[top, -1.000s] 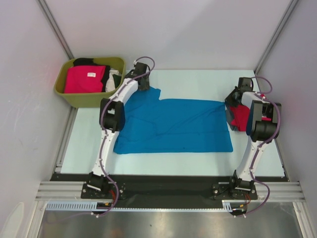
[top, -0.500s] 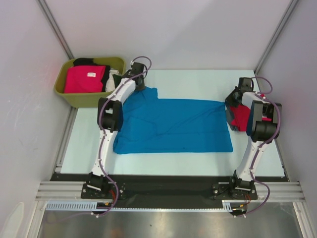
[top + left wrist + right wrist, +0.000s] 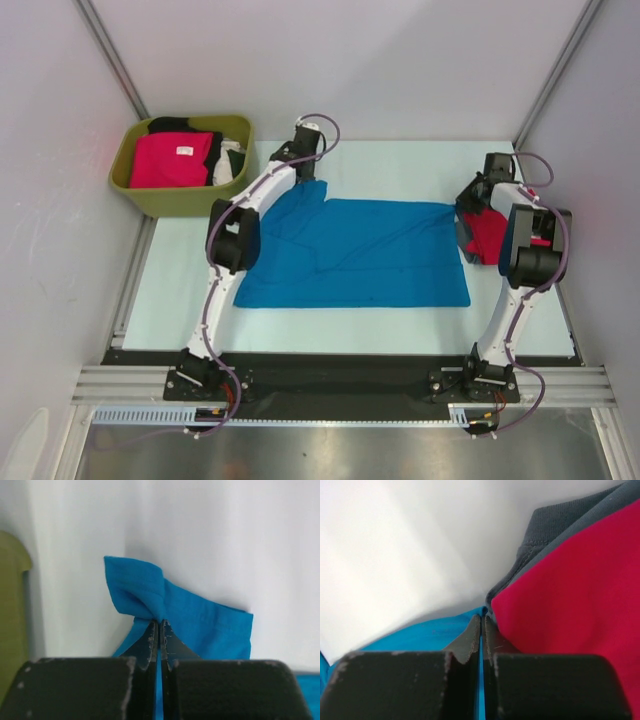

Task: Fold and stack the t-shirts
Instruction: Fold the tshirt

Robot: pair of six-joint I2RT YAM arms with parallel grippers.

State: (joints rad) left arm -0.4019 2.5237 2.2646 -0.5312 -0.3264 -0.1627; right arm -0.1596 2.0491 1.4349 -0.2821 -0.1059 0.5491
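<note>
- You see the blue t-shirt (image 3: 350,252): plain bright blue.
- Right of it: plain red t-shirt (image 3: 487,238), dark grey garment (image 3: 560,515).
- Left of it: olive-green tub (image 3: 165,202), crimson-pink t-shirt (image 3: 165,165) with white label (image 3: 184,150).

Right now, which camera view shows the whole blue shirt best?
The top view: the blue shirt lies spread out, nearly all visible. The left wrist view shows only a pinched corner; the right wrist view, only a small edge.
</note>
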